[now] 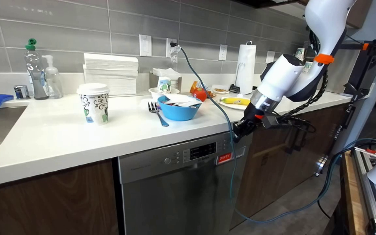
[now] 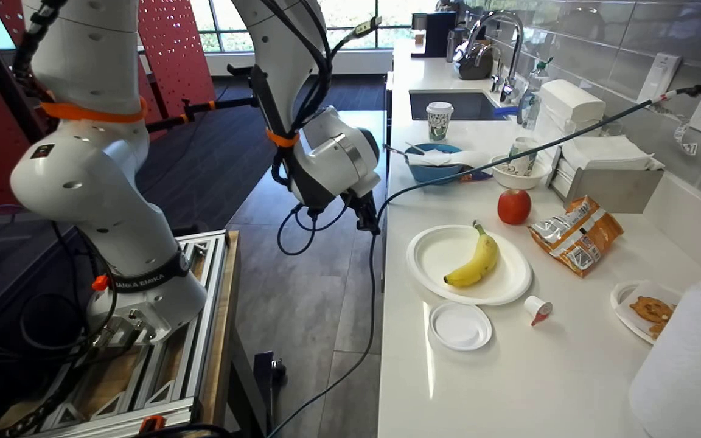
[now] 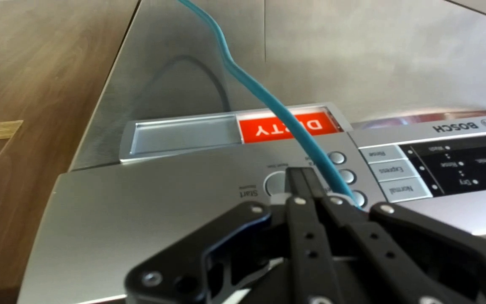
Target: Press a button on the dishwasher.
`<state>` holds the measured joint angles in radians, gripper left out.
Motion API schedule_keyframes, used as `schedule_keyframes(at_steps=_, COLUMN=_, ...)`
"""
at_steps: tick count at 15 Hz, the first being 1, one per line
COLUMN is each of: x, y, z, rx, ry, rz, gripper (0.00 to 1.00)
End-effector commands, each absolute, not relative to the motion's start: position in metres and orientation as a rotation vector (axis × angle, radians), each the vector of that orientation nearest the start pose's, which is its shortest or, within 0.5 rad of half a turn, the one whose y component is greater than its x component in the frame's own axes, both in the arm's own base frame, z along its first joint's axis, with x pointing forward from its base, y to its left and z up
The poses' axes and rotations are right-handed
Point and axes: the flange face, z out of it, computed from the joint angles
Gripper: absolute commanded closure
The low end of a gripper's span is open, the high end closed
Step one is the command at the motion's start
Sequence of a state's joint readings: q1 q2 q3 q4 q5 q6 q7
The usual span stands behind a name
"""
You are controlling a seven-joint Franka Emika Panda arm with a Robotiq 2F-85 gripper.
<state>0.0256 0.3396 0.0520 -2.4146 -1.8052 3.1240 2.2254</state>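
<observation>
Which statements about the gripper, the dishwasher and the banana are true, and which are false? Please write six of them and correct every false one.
1. In the wrist view, the closed gripper covers part of the round button beside the word Start. True.
2. In the wrist view, a cable crosses in front of the red sign on the dishwasher. True.
3. The red sign reads CLEAN. False: it reads DIRTY.
4. The banana lies on a white plate. True.
5. The gripper is holding the banana. False: the gripper is at the dishwasher, away from the banana.
6. The dishwasher is wide open. False: it is closed.
</observation>
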Motion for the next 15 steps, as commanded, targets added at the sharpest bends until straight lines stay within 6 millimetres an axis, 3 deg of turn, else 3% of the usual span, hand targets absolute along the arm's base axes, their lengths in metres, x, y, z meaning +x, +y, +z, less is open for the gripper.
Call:
schedule_keyframes(at_steps=1, x=0.413, y=0.116, z=0.161, rx=-2.944, ry=0.564, rz=-0.537, gripper=1.00)
schedule_keyframes(at_steps=8, x=0.425, y=0.115, z=0.159, rx=-2.932, ry=0.623, rz=-0.589, gripper=1.00)
schedule_keyframes(at_steps=15, x=0.433, y=0.117, z=0.143, rx=-2.930, ry=0.696, rz=-0.627, gripper=1.00)
